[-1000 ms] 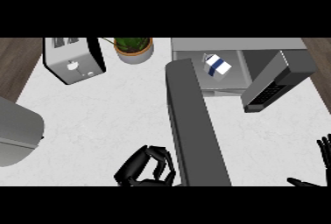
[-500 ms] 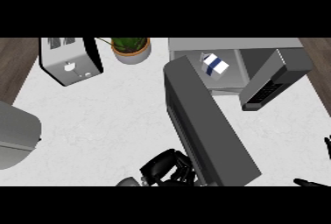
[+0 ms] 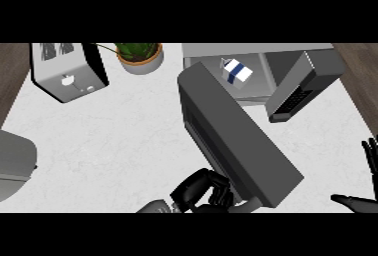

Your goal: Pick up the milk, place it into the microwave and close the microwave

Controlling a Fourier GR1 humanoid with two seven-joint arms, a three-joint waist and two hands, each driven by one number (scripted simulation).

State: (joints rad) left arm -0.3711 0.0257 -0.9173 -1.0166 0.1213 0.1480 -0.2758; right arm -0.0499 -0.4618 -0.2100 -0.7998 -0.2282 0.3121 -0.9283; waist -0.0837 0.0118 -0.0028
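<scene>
White marble counter [image 3: 111,135], dark wood strip along the left edge. Milk [image 3: 238,71] carton, white with blue, sits inside the microwave [image 3: 258,55] cavity at top centre. Microwave door [image 3: 236,137] is partly swung, a long grey slab running diagonally from the cavity down toward the bottom edge. Left hand [image 3: 201,189] is at the door's lower end, on its left face, fingers curled and touching the door near its edge; not wrapped around anything I can make out. Right hand [image 3: 369,175] at the right edge, open, fingers straight and up, holding nothing. Toaster [image 3: 66,70] and potted plant [image 3: 139,56] at top left, grey pot [image 3: 15,165] at far left.
</scene>
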